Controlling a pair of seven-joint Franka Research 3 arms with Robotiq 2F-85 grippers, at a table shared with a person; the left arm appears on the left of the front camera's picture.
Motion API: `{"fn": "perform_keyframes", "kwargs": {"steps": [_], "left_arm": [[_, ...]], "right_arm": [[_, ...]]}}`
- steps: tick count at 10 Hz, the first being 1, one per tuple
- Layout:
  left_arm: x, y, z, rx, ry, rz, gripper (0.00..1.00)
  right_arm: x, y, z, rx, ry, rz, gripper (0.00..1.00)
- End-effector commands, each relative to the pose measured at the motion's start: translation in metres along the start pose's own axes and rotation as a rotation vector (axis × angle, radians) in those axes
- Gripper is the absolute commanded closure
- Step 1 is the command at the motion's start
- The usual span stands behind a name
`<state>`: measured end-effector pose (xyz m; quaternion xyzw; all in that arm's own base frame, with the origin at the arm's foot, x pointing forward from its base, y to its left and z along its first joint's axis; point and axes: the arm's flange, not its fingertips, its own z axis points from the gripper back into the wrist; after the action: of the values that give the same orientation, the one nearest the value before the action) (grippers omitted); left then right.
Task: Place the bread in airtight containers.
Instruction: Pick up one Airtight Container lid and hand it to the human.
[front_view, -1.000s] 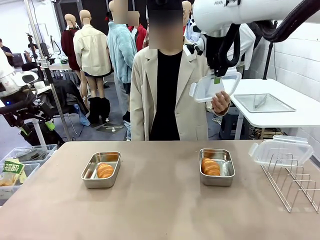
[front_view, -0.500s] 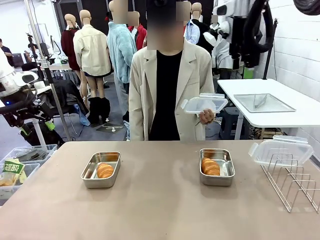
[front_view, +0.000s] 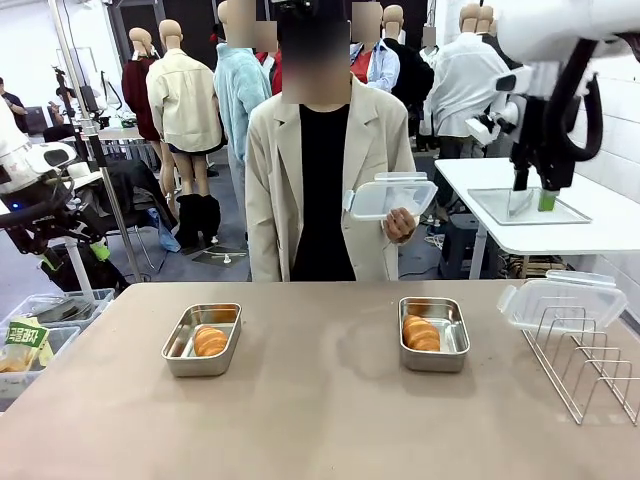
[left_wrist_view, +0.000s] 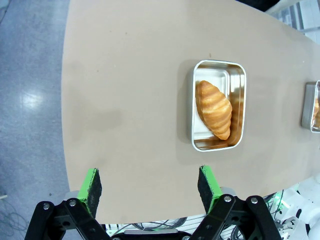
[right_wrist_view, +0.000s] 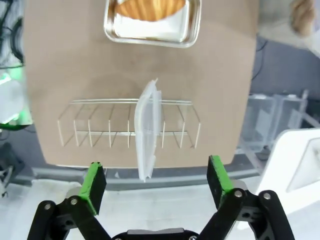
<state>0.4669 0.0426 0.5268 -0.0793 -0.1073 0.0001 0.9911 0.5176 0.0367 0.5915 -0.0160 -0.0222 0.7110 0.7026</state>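
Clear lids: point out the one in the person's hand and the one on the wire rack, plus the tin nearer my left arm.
Held clear lid (front_view: 392, 197), front view, middle of its panel.
Racked clear lid (front_view: 560, 303), front view, middle of its panel.
Left steel tin (front_view: 200, 366), front view, its near wall.

the desk is bare between the left tin and the right tin and along the near side; a wire rack holding a clear lid crowds the right edge.

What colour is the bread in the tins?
Golden-orange; the croissant shows best in the left wrist view.
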Motion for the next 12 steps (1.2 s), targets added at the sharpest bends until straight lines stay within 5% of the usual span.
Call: {"fn": "perform_keyframes", "kwargs": {"steps": [1, 5, 12], "left_arm": [[0.001, 0.001, 0.002, 0.016, 0.000, -0.001, 0.00], [0.001, 0.001, 0.002, 0.016, 0.000, -0.001, 0.00], [0.001, 0.001, 0.002, 0.016, 0.000, -0.001, 0.00]], "right_arm": [[-0.019, 0.009, -0.026, -0.020, -0.054, 0.011, 0.00], [-0.049, -0.003, -0.068, -0.009, -0.132, 0.011, 0.00], [-0.049, -0.006, -0.071, 0.013, -0.098, -0.005, 0.00]]}}
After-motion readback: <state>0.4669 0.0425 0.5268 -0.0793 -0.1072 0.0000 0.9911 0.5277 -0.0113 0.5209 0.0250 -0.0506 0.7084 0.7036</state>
